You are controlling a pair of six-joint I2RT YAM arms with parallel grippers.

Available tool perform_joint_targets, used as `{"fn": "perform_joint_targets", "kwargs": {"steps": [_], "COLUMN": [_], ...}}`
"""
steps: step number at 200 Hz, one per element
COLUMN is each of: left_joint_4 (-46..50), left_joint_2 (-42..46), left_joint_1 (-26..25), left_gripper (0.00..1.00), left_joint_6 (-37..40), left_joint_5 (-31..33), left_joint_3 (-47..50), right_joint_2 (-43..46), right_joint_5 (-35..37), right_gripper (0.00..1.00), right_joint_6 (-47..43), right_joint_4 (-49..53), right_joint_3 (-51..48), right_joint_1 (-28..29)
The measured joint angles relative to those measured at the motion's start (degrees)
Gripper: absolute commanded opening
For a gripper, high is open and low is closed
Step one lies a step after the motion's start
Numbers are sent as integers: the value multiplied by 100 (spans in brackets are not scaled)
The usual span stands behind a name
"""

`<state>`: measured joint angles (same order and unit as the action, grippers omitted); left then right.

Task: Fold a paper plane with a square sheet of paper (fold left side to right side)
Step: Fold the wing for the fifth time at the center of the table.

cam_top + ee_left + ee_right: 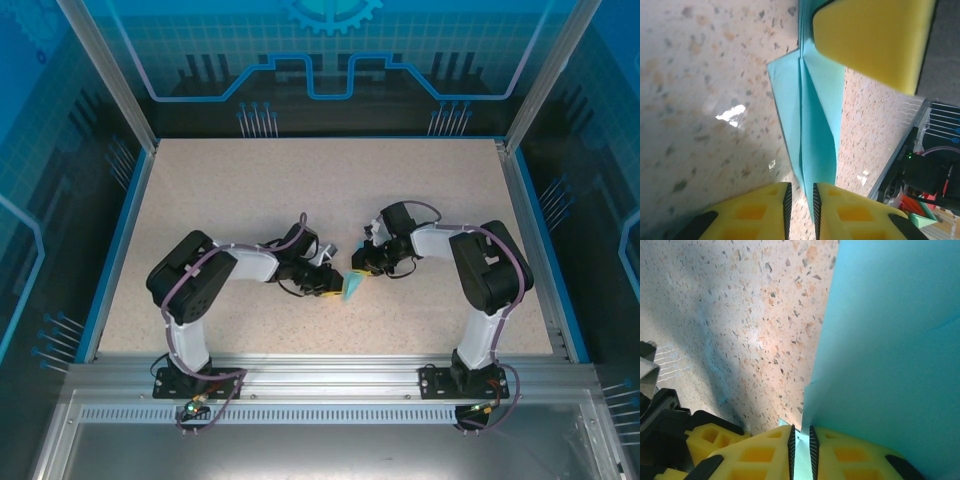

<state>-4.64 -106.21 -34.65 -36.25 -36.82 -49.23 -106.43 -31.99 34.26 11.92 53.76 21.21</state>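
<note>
Now | step: we judge final creasing | paper plane [354, 289] at frame centre, over bench [250, 190] | right end effector [801, 437] clenched on its edge | left end effector [800, 200] astride its tip, grip we cannot tell | next: flatten wings gently, avoiding tears.

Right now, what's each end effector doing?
Left end effector: around the paper plane, grip cannot be told.
Right end effector: closed, holding paper plane.
</note>
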Motion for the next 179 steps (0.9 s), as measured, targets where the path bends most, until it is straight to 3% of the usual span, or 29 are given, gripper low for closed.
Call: {"fn": "perform_joint_targets", "kwargs": {"steps": [45,97,179], "left_joint_4": [142,269,433], "left_joint_2": [269,264,-457], "left_joint_1": [-74,-304,-468], "left_gripper": [15,17,17], "left_joint_6": [39,125,341], "left_joint_5": [63,59,118], "left_joint_3": [9,-437,-933], "right_joint_2": [0,0,-9], "right_joint_5": [0,0,0], "right_gripper": [19,19,19], "right_joint_6": [0,0,-2], "right_joint_4": [2,9,50], "right_joint_3": [0,7,31], "right_joint_1": [0,0,0]}}
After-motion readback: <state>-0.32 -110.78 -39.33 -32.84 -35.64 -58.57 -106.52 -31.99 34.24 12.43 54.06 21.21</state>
